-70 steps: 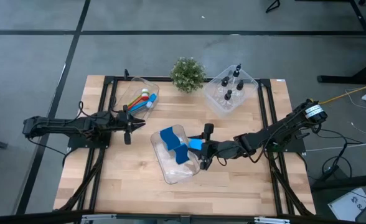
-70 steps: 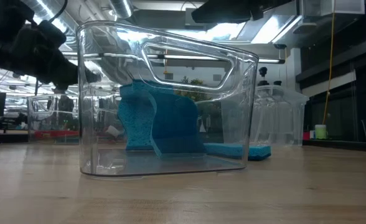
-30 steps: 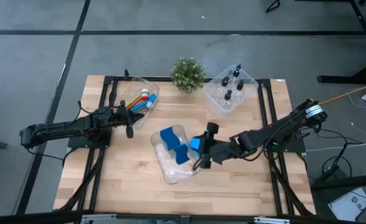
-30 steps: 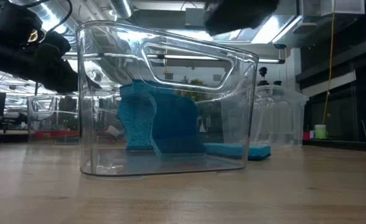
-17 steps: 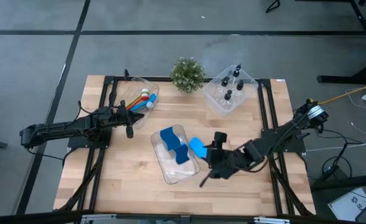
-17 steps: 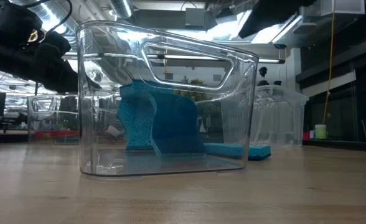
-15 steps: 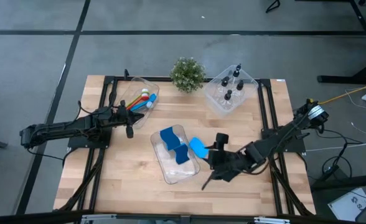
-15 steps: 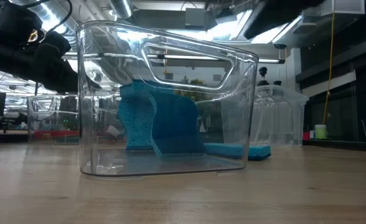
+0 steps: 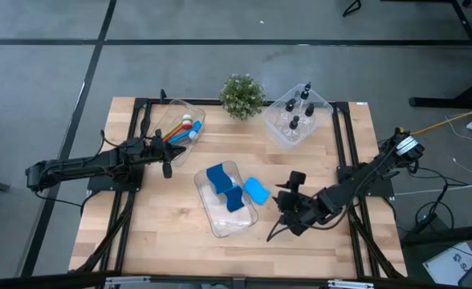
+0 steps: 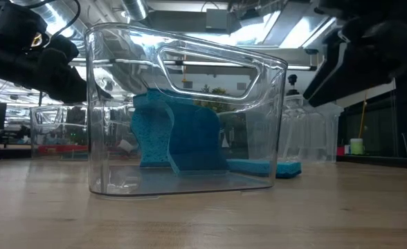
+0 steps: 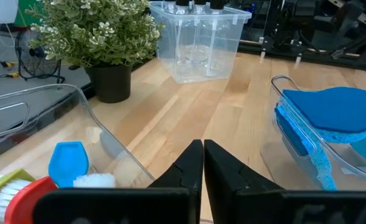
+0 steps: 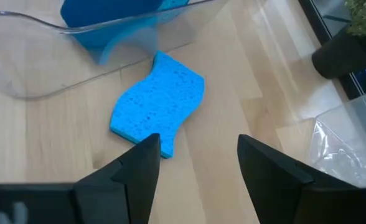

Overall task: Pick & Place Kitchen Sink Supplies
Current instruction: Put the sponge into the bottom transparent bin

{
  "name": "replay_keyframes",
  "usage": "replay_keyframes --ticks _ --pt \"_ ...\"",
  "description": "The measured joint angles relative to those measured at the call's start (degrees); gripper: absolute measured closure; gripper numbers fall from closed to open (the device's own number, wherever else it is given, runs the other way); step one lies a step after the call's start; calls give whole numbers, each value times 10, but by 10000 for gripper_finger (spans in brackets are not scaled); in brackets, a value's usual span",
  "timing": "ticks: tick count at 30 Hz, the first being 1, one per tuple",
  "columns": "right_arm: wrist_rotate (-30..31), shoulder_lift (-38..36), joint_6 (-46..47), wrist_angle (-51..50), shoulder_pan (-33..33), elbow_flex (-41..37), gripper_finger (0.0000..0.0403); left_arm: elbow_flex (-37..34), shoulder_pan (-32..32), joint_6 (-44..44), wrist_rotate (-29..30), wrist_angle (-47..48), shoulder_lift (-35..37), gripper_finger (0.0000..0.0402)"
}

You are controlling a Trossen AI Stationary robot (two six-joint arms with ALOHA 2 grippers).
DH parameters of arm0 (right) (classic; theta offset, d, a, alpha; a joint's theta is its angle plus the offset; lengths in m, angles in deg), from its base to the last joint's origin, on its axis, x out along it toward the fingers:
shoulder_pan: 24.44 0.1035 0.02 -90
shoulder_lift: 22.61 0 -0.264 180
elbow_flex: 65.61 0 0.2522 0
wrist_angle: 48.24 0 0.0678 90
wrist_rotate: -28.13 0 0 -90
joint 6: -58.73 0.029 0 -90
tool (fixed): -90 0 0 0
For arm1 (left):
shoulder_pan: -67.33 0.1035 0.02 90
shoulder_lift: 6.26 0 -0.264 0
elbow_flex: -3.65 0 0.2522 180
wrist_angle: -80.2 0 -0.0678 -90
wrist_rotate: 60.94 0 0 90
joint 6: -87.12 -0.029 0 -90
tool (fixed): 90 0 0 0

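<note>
A bright blue wavy sponge piece (image 9: 256, 191) (image 12: 158, 102) lies flat on the table, just right of the middle clear bin (image 9: 220, 221), which holds more blue sponge pieces (image 9: 224, 186) standing on edge. My right gripper (image 9: 281, 207) (image 12: 195, 168) hovers open a little to the right of the loose sponge, touching nothing. My left gripper (image 9: 165, 156) (image 11: 203, 165) is shut and rests beside the bin of brushes (image 9: 180, 128). Black-capped bottles (image 9: 298, 112) stand in the far right bin.
A small potted plant (image 9: 242, 95) stands at the far edge between the brush bin and the bottle bin (image 9: 278, 132). Bare wood lies along the near edge and the near left. In the low view the middle bin (image 10: 106, 138) fills the front.
My right gripper has drawn back from the middle bin's right side toward the table's right and near edges. The blue sponge piece still lies flat on the table beside that bin.
</note>
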Motion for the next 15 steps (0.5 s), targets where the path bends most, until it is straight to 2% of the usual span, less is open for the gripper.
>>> replay_keyframes --ticks 15 --pt "-5 0 -54 50 -12 0 191 0 0 0 0 0 0 395"
